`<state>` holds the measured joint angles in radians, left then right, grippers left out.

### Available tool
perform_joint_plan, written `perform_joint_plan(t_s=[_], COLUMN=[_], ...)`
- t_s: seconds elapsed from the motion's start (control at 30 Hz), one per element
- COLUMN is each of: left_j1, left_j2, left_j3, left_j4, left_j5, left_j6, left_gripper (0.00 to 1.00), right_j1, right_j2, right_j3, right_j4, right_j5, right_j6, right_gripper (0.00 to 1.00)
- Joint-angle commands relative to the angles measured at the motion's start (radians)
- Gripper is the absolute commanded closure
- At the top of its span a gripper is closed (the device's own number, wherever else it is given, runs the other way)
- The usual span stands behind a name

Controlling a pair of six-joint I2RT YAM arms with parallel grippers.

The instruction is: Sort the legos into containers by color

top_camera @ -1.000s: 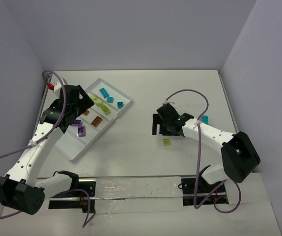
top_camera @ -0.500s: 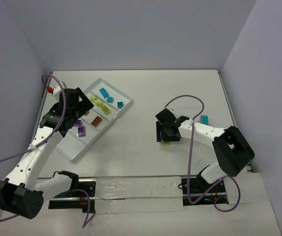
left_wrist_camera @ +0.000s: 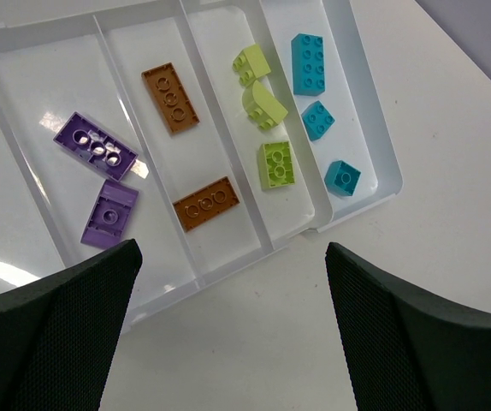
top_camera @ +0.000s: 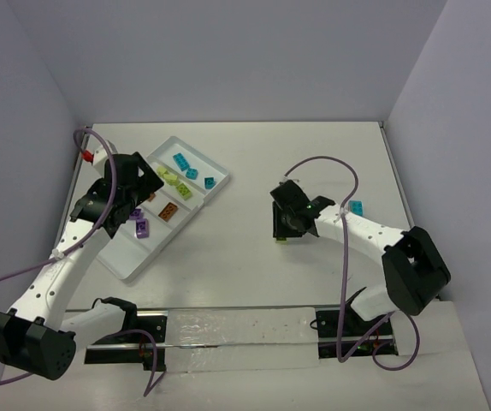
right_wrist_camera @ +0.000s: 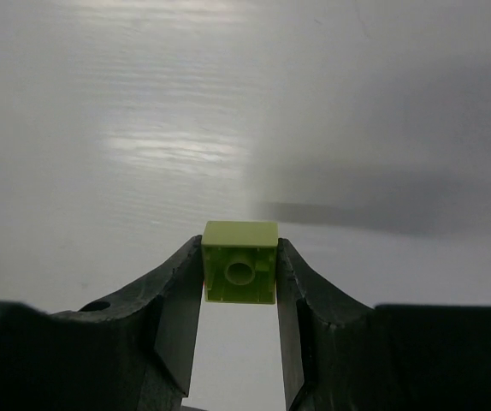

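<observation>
Right wrist: square lime lego [right_wrist_camera: 239,272], hollow underside toward camera, tight between right gripper [right_wrist_camera: 239,257] jaws.

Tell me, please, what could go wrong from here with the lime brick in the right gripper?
The right gripper pinches the lime brick at its fingertips only, so it might twist or slip on lifting. The left gripper hovers open over the tray, so carrying the brick there could bring the arms together.
</observation>
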<state>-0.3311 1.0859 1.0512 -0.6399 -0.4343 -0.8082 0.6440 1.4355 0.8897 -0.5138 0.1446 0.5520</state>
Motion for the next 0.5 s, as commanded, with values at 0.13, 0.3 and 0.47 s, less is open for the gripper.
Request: perform_joint_plan(t_s=[0.13, 0.3, 0.47], left_j1=[-0.003, -0.003, -0.003], left_j2=[-0.033, -0.019, -0.04], left_j3=[0.028, 0.059, 0.06], left_j4=[-0.005, -0.078, -0.096], left_j5=[-0.036, -0.063, -0.072], left_j6=[-0.004, -0.007, -0.001], left_gripper=[0.03, 0.03, 0.03], right_j1=[0.1, 0.132, 0.136], right_j2=[0.145, 0.331, 0.51], right_j3=[0.368, 0.612, 0.836], right_j4=[0.131, 0.156, 0.153], right_j5=[-0.087, -0.115, -0.16], right_j6=[-0.037, -0.053, -0.045], right_gripper=[0.88, 0.88, 0.88])
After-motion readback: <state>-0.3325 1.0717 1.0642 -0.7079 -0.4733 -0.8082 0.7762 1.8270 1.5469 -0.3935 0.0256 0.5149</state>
